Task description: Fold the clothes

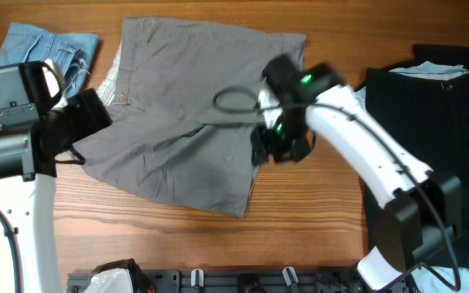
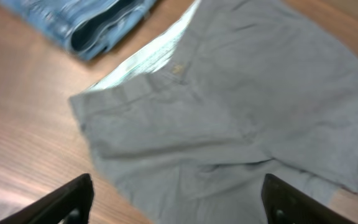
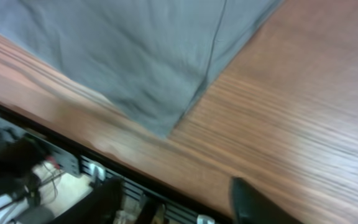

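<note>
Grey shorts (image 1: 194,122) lie spread on the wooden table, waistband toward the left; they show in the left wrist view (image 2: 229,93) and a leg hem corner shows in the right wrist view (image 3: 142,68). My left gripper (image 2: 178,202) is open, hovering over the shorts' left edge near the waistband (image 1: 96,122). My right gripper (image 3: 179,202) is open and empty above the shorts' right side (image 1: 279,146). Light-blue denim shorts (image 1: 43,49) lie folded at the far left, also in the left wrist view (image 2: 92,25). Black garments (image 1: 430,130) lie at the right.
The table's front edge with a black rail (image 1: 243,281) runs along the bottom, also in the right wrist view (image 3: 55,149). A white tag or lining (image 1: 442,67) shows on the black pile. Bare wood (image 1: 316,212) lies between the grey shorts and the black pile.
</note>
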Controlling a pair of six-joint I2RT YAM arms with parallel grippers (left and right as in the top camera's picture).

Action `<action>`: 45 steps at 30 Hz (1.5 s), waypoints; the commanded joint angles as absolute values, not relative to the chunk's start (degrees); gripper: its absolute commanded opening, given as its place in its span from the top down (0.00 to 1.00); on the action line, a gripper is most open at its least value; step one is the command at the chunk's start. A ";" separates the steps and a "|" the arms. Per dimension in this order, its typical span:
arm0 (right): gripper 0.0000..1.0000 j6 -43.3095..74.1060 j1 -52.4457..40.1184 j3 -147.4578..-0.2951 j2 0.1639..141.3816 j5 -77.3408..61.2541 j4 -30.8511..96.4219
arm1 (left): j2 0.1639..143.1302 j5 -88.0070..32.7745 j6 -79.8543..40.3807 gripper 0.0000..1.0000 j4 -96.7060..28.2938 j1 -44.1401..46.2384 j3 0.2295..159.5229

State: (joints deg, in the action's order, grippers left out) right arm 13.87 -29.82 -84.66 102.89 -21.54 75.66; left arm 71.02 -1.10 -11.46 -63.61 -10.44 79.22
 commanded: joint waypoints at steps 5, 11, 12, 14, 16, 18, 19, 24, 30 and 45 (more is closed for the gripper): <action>0.37 14.37 -37.54 -63.44 102.13 -31.48 62.94 | 73.63 -0.58 -12.43 0.19 -65.43 -16.47 79.24; 0.33 13.13 -43.20 -61.25 102.63 -34.06 55.59 | 76.75 -1.54 -12.40 0.18 -65.65 -17.17 79.24; 0.33 16.23 -43.86 -61.25 103.31 -32.42 55.02 | 77.03 -2.09 -12.40 0.17 -65.84 -17.17 79.24; 0.33 18.26 -44.38 -61.25 105.62 -31.90 53.30 | 77.60 -2.31 -12.40 0.16 -66.41 -17.17 79.24; 0.41 18.20 -44.36 -61.28 108.99 -35.05 51.70 | 77.82 -2.31 -12.40 0.15 -66.92 -17.17 79.24; 0.44 18.68 -44.01 -61.34 109.78 -35.66 51.09 | 77.80 -2.28 -12.40 0.15 -66.98 -17.17 79.24; 0.47 19.77 -43.72 -61.43 109.78 -35.40 51.05 | 77.80 -2.28 -12.40 0.15 -67.05 -17.17 79.24; 0.53 25.12 -43.42 -61.91 109.75 -34.33 52.14 | 77.80 -2.31 -12.40 0.15 -67.11 -17.17 79.24; 0.41 28.84 -42.17 -65.04 109.71 -34.83 54.92 | 77.80 -2.31 -12.40 0.14 -66.41 -17.17 79.24; 0.48 51.81 -41.12 -67.02 109.73 -24.29 56.42 | 77.80 -3.62 -12.40 0.11 -66.28 -17.17 79.24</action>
State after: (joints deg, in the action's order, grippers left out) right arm 48.49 -41.15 -66.39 109.23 -27.99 56.12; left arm 77.69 -2.50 -11.68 -66.46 -16.91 79.22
